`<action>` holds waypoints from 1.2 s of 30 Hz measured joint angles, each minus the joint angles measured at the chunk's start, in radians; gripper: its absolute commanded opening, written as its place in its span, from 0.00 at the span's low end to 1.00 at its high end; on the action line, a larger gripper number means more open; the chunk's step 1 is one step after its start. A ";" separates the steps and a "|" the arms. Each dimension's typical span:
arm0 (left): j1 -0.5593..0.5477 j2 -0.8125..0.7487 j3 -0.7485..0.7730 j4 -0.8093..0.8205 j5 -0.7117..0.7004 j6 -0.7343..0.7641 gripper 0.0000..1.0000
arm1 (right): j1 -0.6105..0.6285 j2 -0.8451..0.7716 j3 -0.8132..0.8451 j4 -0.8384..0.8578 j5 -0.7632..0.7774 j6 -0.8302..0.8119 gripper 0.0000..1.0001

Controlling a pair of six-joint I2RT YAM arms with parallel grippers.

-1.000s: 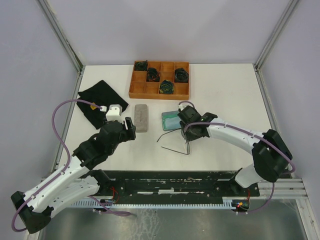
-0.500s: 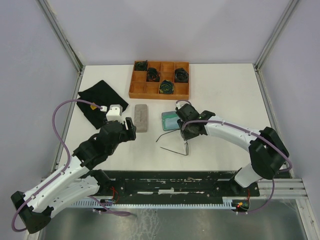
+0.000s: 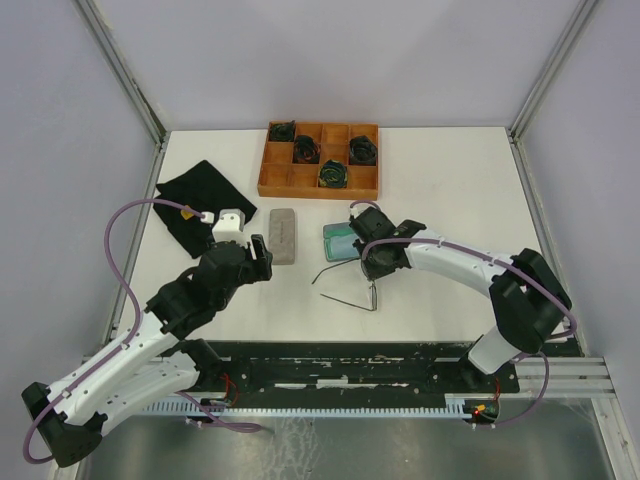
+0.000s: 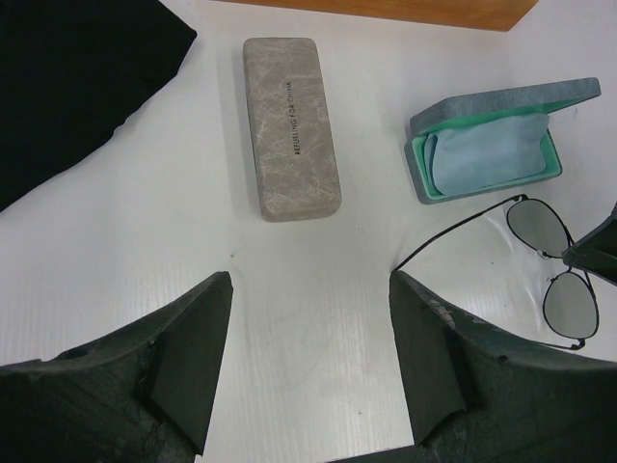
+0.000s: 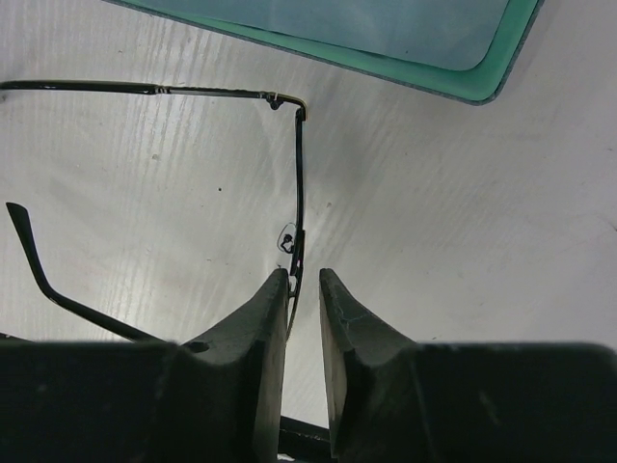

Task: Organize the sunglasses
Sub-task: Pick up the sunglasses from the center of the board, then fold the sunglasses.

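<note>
Where the sunglasses lie: one pair of sunglasses (image 4: 536, 224) rests on the table (image 3: 450, 190) with its arms spread, just on the near side of the open case (image 3: 340, 242).
Sunglasses, make: hair-thin dark wire, rounded lenses with a faint grey tint, slim straight arms.
Right gripper: the right gripper (image 5: 304, 277) stands astride the frame's wire beside a nose pad. Its matte black jaws are drawn nearly together with a thin slit between them; whether they actually pinch the wire cannot be told.
Left gripper: the left gripper (image 4: 308, 289) hangs over bare table with its jaws spread wide, holding nothing.
Open case: grey felt-like shell, mint-green lining, pale blue cloth inside.
Closed case: the closed case (image 4: 289, 125) is oblong with rounded corners, covered in grey marbled fabric, and lies to the left of the open one, apart from it.
Black cloth: the black cloth (image 3: 200, 200) is limp and matte, at the far left.
Wooden tray: the wooden tray (image 3: 268, 165) is orange-brown and divided into compartments, at the far side; dark green coiled bundles (image 3: 333, 174) sit in four of them.
Left wrist alone shows: small print along the closed case, and the lens tint.
Right wrist alone shows: the clear nose pad and fine streaks in the tabletop.
Top view alone shows: the tray's bundles and both arms.
Table: white and matte.
Room: pale lilac walls (image 3: 350, 50), metal posts (image 3: 120, 70) at the far corners.
</note>
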 measured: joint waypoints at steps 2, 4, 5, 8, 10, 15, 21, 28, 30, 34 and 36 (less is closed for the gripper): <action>0.000 0.000 0.000 0.000 0.000 0.000 0.73 | 0.000 0.000 0.000 0.000 -0.003 0.000 0.24; 0.000 0.000 0.000 0.000 0.000 0.000 0.73 | 0.000 0.002 0.000 0.000 -0.006 -0.001 0.20; 0.000 0.000 0.000 0.000 0.000 0.000 0.73 | 0.000 0.005 0.000 0.000 -0.007 -0.002 0.18; 0.000 0.000 0.000 0.000 0.000 0.000 0.73 | 0.000 0.013 0.002 0.000 -0.018 -0.004 0.15; 0.000 0.000 0.000 0.000 0.000 0.000 0.73 | -0.001 0.015 0.002 0.000 -0.021 -0.006 0.10; 0.000 0.000 0.000 0.000 0.000 0.000 0.73 | -0.002 0.014 0.007 -0.003 -0.029 -0.012 0.00; 0.000 0.019 0.000 0.018 0.020 0.000 0.73 | -0.006 -0.025 0.009 -0.012 -0.031 -0.039 0.00; 0.000 0.116 0.002 0.087 0.113 0.000 0.72 | -0.006 -0.183 -0.010 -0.002 -0.055 -0.114 0.00; 0.000 0.160 0.010 0.109 0.133 0.000 0.71 | -0.006 -0.233 -0.028 0.006 -0.072 -0.131 0.00; 0.000 0.266 0.034 0.154 0.154 0.000 0.66 | -0.006 -0.312 -0.060 0.012 -0.121 -0.163 0.00; 0.000 0.319 0.044 0.174 0.167 0.000 0.63 | -0.006 -0.335 -0.066 0.017 -0.152 -0.176 0.00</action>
